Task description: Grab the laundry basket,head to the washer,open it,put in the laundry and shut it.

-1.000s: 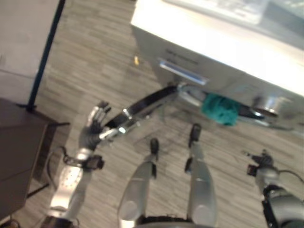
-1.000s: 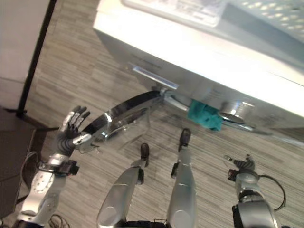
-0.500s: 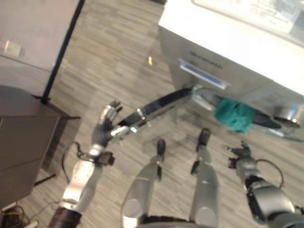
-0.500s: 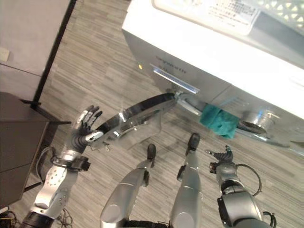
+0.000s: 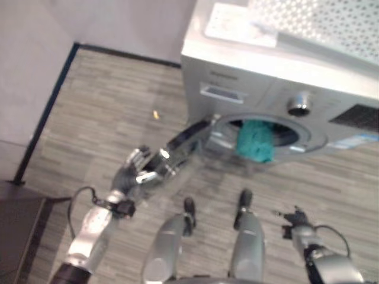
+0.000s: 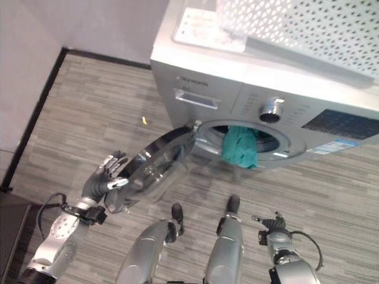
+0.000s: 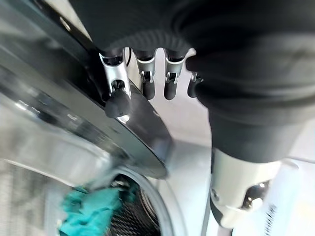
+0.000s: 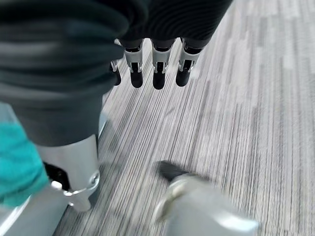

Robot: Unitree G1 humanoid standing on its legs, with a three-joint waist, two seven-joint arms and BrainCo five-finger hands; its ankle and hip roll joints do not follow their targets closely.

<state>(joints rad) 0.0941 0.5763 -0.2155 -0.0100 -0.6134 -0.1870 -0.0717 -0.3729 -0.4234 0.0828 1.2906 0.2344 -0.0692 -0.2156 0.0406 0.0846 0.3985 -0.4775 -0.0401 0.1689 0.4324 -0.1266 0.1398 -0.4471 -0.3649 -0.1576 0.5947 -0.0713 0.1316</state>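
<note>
A: Nearest, low on the robot's left, what is the left hand (image 6: 105,176) doing?

B: It rests against the outer face of the washer door (image 6: 155,168), at the free edge farthest from the hinge. In the left wrist view its fingers (image 7: 144,78) look straight and spread, only one tip at the dark door rim, so they are apart, not wrapped round anything.

A: And the right hand (image 6: 271,231)?

B: Low on the robot's right, over the wood-plank floor (image 6: 89,112), well apart from the machine. Its own wrist view shows fingers (image 8: 157,69) straight, holding nothing. It looks idle.

A: Where is the laundry?

B: A teal cloth (image 6: 239,148) hangs over the lower lip of the round drum opening (image 6: 251,142) on the front of the washing machine (image 6: 249,83), partly in and partly draped outward. A white perforated laundry basket (image 6: 308,29) sits on top of the machine, toward the far right corner.

A: So what does the closing turn on?

B: The door stands swung out toward the robot's left, hinged at the left side of the opening, its long axis running from hinge out to the left hand. The opening lies to the right of and beyond that hand, so I judge the push goes rightward and forward. The left hand is plainly nearer. The risk, I think, is the hanging cloth being caught between door and rim.
</note>
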